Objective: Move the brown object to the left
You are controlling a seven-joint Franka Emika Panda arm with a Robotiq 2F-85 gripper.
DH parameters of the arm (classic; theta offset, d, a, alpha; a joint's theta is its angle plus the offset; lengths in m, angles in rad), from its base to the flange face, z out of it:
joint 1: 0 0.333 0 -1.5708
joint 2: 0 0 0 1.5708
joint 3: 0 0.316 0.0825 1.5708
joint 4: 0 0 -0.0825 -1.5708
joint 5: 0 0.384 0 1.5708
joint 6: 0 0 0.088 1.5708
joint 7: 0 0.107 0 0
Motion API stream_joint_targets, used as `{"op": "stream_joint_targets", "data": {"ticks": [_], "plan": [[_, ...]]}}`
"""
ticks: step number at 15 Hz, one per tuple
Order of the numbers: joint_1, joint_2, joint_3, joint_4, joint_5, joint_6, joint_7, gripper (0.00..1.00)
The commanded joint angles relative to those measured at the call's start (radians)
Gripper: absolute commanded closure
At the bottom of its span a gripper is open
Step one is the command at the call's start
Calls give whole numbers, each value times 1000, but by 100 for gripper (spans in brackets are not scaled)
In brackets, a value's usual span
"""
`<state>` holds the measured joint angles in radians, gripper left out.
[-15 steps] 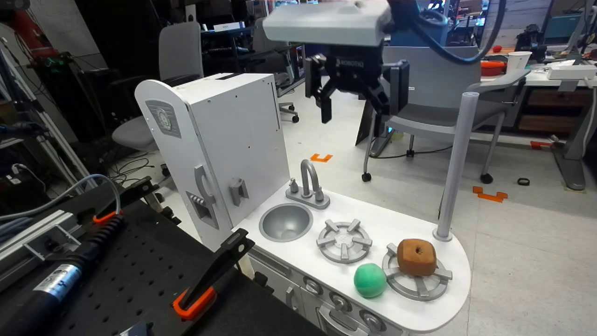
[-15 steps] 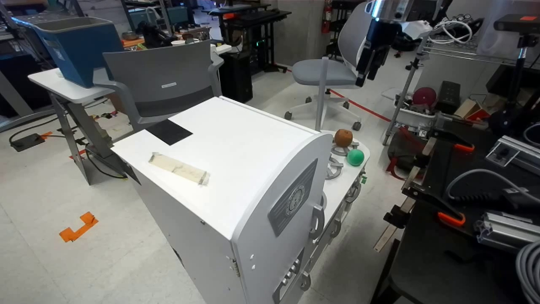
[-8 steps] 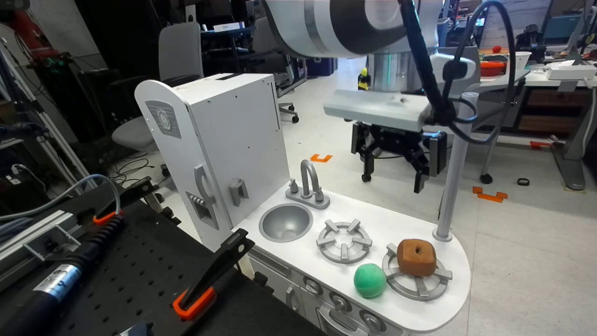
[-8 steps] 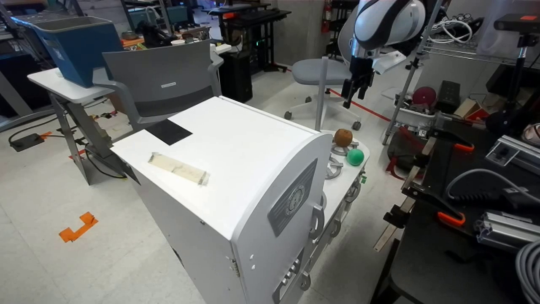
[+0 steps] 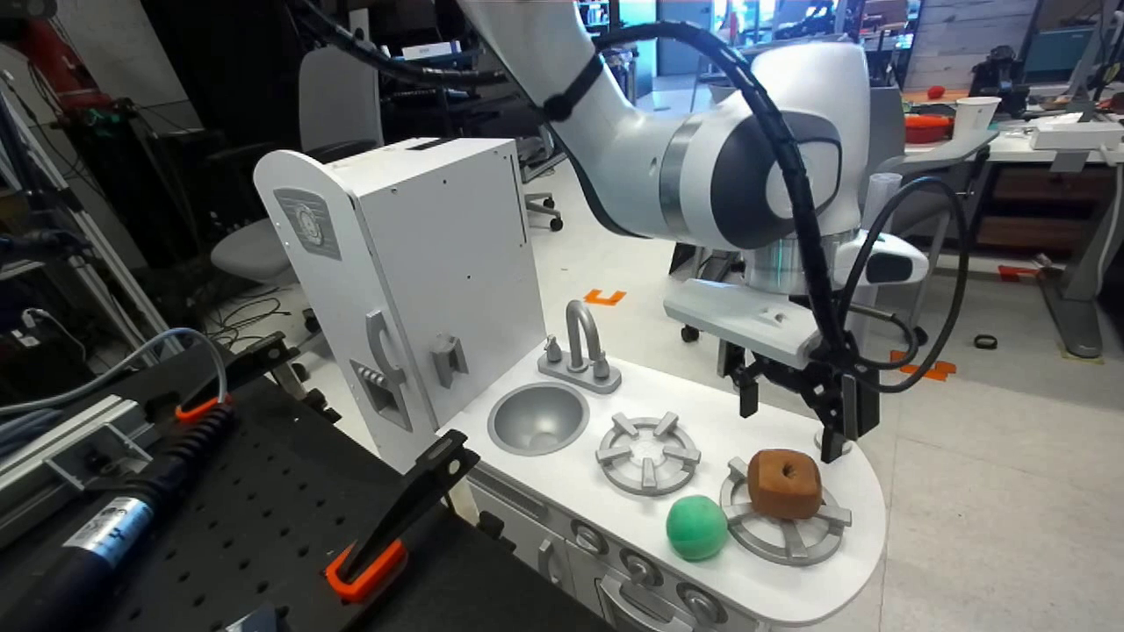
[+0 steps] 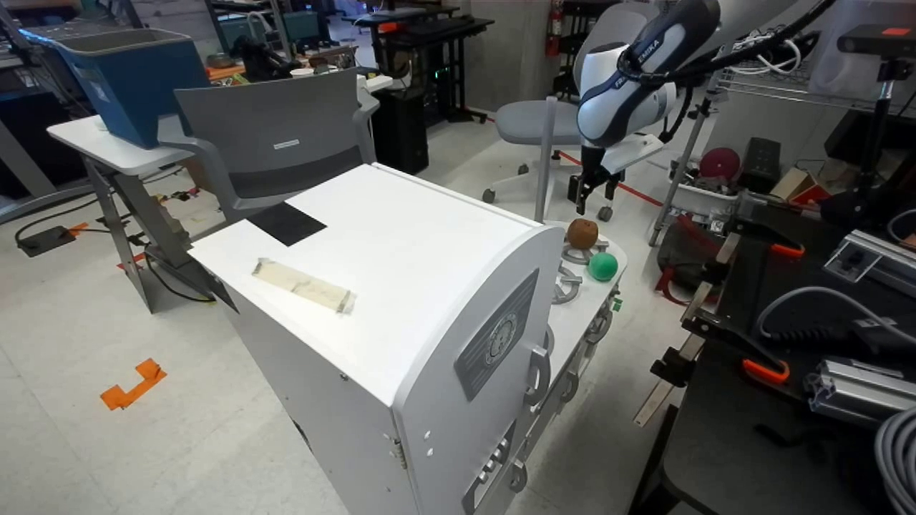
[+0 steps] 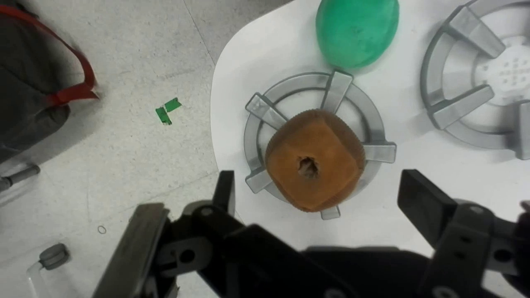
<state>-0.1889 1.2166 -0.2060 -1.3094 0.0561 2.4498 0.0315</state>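
Change first: in an exterior view the black two-fingered pincer (image 5: 789, 429) has dropped from the upper middle of the frame to right of centre, more of the white jointed arm (image 5: 645, 175) showing above it. The rounded, orange-brown lump with a dark hole in its face (image 5: 784, 484) has not stirred, nor has the smooth green ball (image 5: 697, 527). My reading: approach nearly done, grasp not begun, the whole shift to the left still owing.

Pincer stands wide, holding nothing. Lump lies at lower right of that frame, sitting on a grey spoked burner ring (image 7: 381, 152) on the white toy-kitchen counter (image 5: 847, 581); the pincer hangs just above it, not touching as far as I can see. In the wrist view the lump sits near mid-frame, about evenly spaced between the black fingers (image 7: 426, 205) side to side, its greater part higher in the frame than their tips.

Judgement: a little more travel that way, then down, before squeezing. Ring spokes could snag a low fingertip. Green ball sits just beside the ring, at the top edge of the wrist frame. Whose left is meant, I can't tell
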Motion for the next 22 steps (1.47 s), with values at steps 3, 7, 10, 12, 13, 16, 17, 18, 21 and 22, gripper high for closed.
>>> {"op": "stream_joint_targets", "data": {"ticks": [3, 7, 10, 12, 13, 16, 17, 18, 21, 22], "plan": [[12, 211, -34, 343, -18, -226, 118, 0], [8, 325, -61, 537, -21, -358, 181, 0], [12, 281, -54, 478, -73, -372, 228, 0], [18, 280, -56, 471, -105, -378, 258, 0], [22, 279, -56, 464, -119, -379, 273, 0], [35, 278, -58, 451, -152, -382, 305, 0], [35, 278, -49, 450, -150, -384, 313, 0], [36, 278, -44, 451, -149, -384, 317, 0], [37, 278, -18, 456, -140, -377, 292, 0], [40, 278, -13, 457, -141, -368, 280, 0]]}}
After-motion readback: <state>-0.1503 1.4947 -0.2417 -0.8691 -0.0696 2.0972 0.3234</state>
